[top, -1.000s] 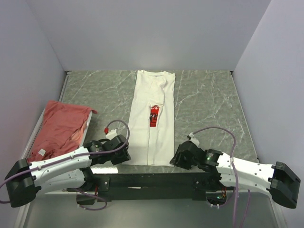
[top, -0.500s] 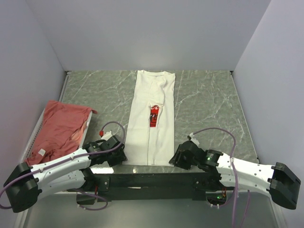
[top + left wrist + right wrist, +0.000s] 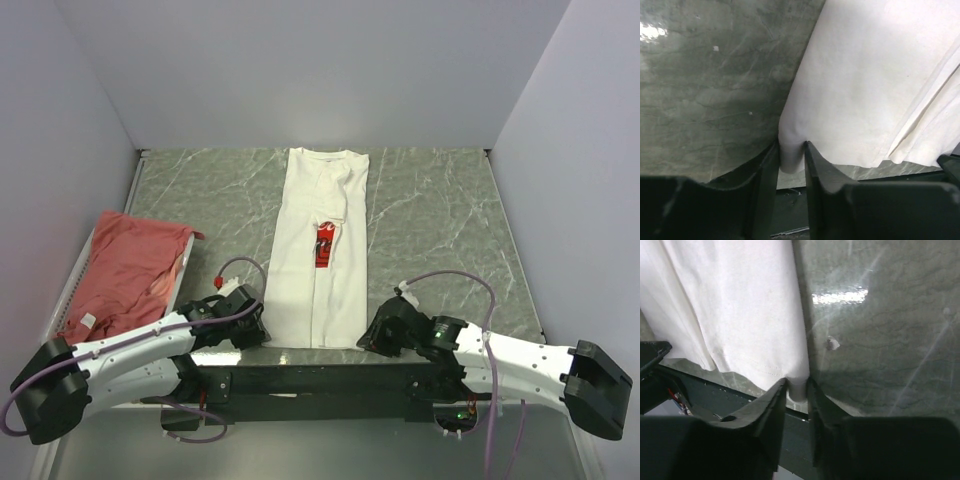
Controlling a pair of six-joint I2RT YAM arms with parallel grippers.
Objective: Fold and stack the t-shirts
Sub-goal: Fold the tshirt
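**A:** What is at the left edge?

**B:** A salmon t-shirt (image 3: 130, 272) heaped in the white wire basket (image 3: 78, 270), mid-left of the frame.

**A:** And the left gripper (image 3: 791, 150)?

**B:** Lower centre, pinching the lower left corner of the white t-shirt (image 3: 320, 250). The shirt lies as a long strip up the middle, its bottom hem close to the table (image 3: 440, 210) edge.

**A:** And the right gripper (image 3: 796, 387)?

**B:** It is pinching the lower right corner. Bare marble flanks the strip, with more room on the right.
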